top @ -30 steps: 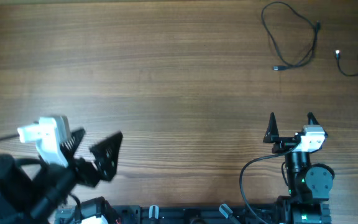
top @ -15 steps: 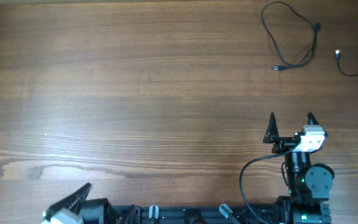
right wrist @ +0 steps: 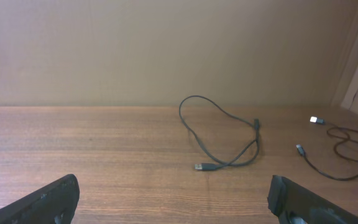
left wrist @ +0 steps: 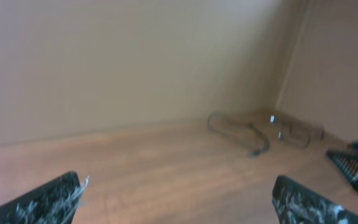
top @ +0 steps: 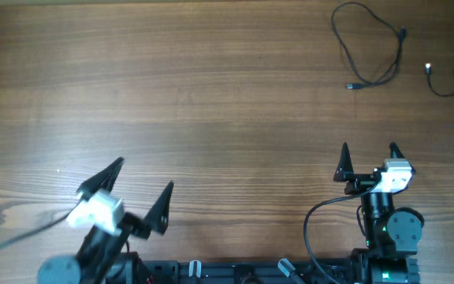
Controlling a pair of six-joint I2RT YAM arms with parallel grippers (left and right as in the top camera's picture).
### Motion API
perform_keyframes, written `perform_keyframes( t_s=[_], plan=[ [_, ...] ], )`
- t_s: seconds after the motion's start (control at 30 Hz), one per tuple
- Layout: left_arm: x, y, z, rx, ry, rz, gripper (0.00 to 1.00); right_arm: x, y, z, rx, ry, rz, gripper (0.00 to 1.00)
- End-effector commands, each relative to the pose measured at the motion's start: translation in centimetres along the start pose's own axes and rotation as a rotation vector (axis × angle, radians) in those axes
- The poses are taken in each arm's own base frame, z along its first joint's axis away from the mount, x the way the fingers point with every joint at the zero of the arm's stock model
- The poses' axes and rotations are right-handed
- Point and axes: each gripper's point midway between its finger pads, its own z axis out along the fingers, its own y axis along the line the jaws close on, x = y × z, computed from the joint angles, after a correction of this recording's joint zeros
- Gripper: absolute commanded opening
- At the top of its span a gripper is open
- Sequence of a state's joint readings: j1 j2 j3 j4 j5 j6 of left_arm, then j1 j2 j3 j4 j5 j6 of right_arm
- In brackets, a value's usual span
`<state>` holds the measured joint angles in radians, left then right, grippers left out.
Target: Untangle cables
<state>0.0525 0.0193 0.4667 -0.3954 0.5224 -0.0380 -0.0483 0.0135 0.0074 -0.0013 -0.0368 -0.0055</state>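
black cables (top: pixel 401 35): separate strands, far right corner of tabletop (top: pixel 211 95). left gripper (top: pixel 142 175), right gripper (top: pixel 369 148): wide, empty. judged: right reaches, pinches near plug (top: pixel 350 85).

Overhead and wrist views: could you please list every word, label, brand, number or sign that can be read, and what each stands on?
None: no text can be read in any view.
The brown wooden table, the thin black looped cable, the left claw and the right claw show no readable print; the left wrist view is blurred.
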Motion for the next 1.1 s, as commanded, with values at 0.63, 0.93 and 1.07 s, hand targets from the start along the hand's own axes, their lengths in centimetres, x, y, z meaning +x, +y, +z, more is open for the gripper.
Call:
perform_keyframes(
  t_s=[0.63,0.93,1.07],
  plan=[
    [12.5,11.0,2.0,-0.462,0.057,-0.095,1.00,-0.2,0.3,0.0,-0.017,-0.011,-0.006,1.00],
    [12.8,11.5,1.7,-0.492,0.082,-0.030,1.00,-0.2,0.3,0.0,-0.017,-0.011,-0.006,1.00],
    [13.4,10.5,2.3,-0.440,0.121,0.027,1.00,-0.2,0.3,0.0,-0.017,-0.011,-0.006,1.00]
  ],
)
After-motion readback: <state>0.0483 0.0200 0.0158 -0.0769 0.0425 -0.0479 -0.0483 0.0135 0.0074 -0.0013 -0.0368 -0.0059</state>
